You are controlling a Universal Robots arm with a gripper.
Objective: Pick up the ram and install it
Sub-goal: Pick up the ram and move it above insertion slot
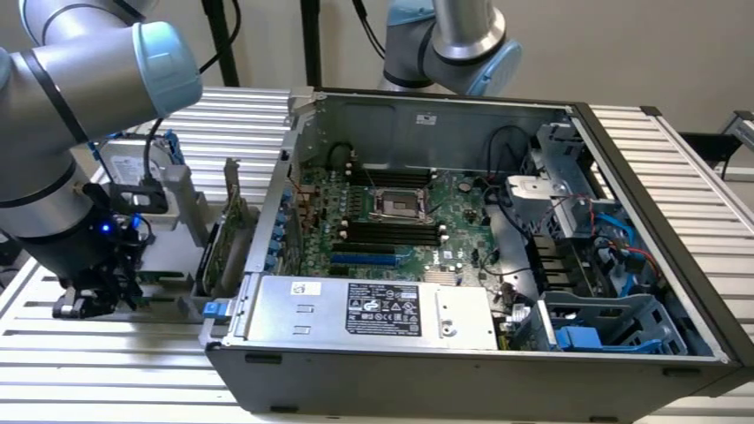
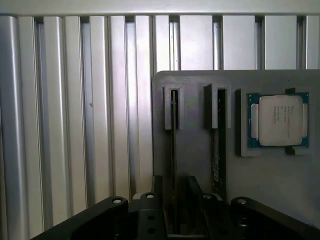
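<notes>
One ram [image 2: 173,150] stands edge-up in a slotted holder [image 2: 194,145], its length running between the partly closed gripper [image 2: 175,199].

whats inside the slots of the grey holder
Each slot holds a stick edge-on: the ram in line with the claw, and a green stick nearer the processor chip. The claw covers their near ends.
</notes>
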